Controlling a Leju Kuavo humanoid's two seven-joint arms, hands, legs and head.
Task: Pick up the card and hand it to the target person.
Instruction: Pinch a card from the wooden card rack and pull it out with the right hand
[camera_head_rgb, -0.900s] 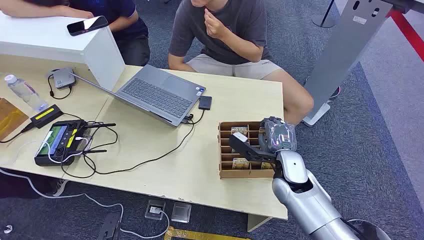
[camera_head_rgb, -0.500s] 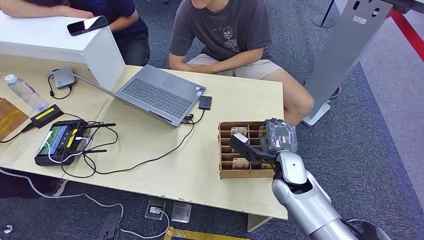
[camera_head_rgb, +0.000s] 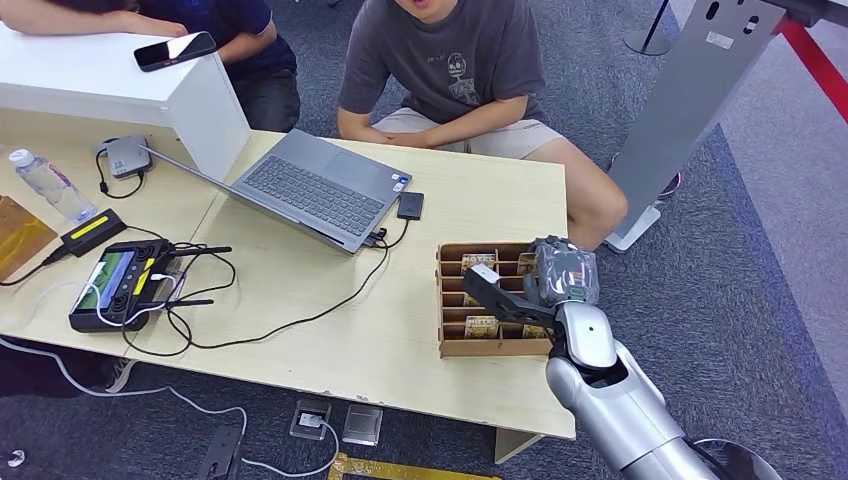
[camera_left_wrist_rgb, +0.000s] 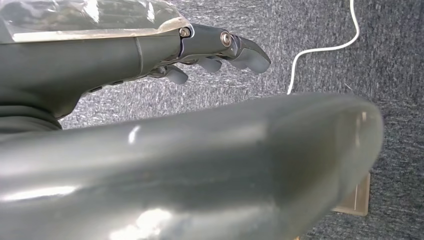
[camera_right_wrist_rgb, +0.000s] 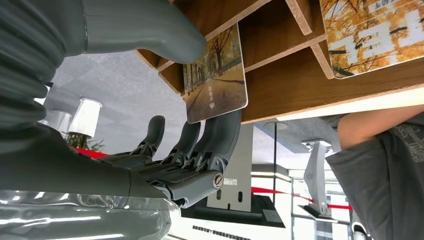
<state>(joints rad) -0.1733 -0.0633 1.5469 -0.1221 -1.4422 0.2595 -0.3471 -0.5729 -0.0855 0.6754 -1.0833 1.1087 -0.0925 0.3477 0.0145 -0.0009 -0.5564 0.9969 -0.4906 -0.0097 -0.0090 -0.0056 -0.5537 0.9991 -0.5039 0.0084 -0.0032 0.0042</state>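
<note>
Pinching the card (camera_right_wrist_rgb: 215, 75) between thumb and fingers, the right robot hand (camera_head_rgb: 540, 285) sits over the rack (camera_head_rgb: 452, 345); the person (camera_head_rgb: 450, 70) is straight across the table (camera_head_rgb: 400, 350).

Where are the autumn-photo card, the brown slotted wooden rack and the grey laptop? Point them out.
autumn-photo card (camera_right_wrist_rgb: 216, 75), right wrist view, printed face.
brown slotted wooden rack (camera_head_rgb: 490, 349), head view, near wall.
grey laptop (camera_head_rgb: 308, 190), head view, keyboard.
</note>
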